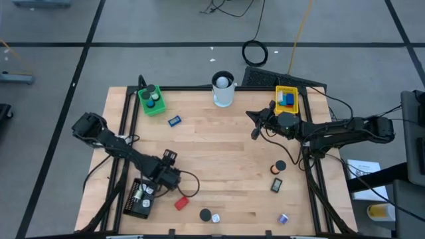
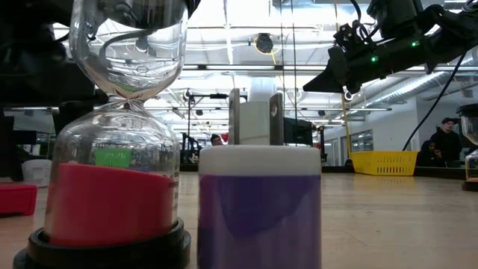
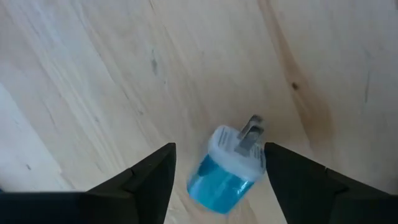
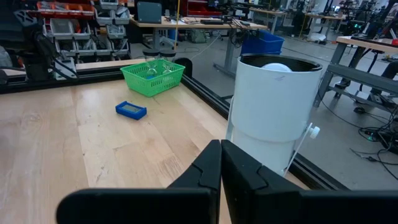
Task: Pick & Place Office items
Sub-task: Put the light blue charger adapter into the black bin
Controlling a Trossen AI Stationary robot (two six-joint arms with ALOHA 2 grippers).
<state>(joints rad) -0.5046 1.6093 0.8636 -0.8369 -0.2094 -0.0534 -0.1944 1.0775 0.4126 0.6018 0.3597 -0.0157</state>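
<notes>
**Approach and straddle of a blue-and-white piece, left arm**

Step in hand, as I judged it, was the pick. My left gripper [image 1: 166,176] stood low over the table [image 1: 219,153] in the lower left of the high view, just beside the black tray [image 1: 138,199] and near a red block [image 1: 180,203]. In the left wrist view my fingers [image 3: 149,177] stood apart on either side of a small blue-and-white piece [image 3: 225,169], which lay tilted on the bare wood with a grey prong showing at its white end. The jaws were released, not yet clamped. A slim gap showed on one side, and the other finger looked almost in contact. Nothing was held.

My right gripper [image 1: 255,125] waited in the right centre of the high view, raised, with its fingers pressed together on nothing, beside the white cup [image 4: 273,112] and the yellow tray [image 1: 287,98].

Much of the task appeared done. A blue block [image 1: 174,121] lay at upper left, and a black cap [image 1: 206,215] lay along the lower edge.

Next move called for centring on the piece's rounded body rather than on the prong, then closing squarely. On so small and tilted a thing, an uneven squeeze could roll it or squirt it out. A lift toward a tray would follow, though which tray I could not tell.
</notes>
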